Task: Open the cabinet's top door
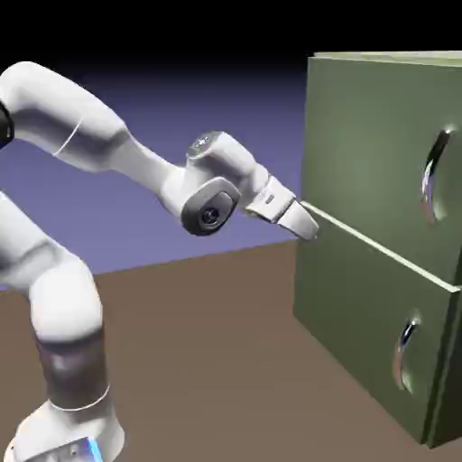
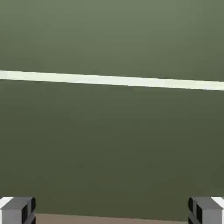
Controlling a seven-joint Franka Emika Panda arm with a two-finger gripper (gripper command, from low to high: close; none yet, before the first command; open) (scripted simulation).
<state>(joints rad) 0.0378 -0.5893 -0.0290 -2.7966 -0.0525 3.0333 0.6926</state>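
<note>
The olive-green cabinet (image 1: 379, 271) fills the exterior view's right side. Its top door (image 1: 370, 135) is flush and carries a curved silver handle (image 1: 436, 171) near its right edge. My gripper (image 1: 307, 226) points at the cabinet's front near its left edge, level with the pale seam (image 2: 112, 80) between the two panels and well left of the handle. In the hand view, the green front is close and the top door (image 2: 112, 35) lies above the seam. My fingertips (image 2: 17, 210) stand far apart in the bottom corners, so the gripper (image 2: 112, 212) is open with nothing in it.
The shorter lower panel (image 1: 361, 316) has its own silver handle (image 1: 406, 352). The brown table (image 1: 226, 361) stretches between the robot's base and the cabinet; a thin strip of table (image 2: 109, 219) shows under the green front in the hand view.
</note>
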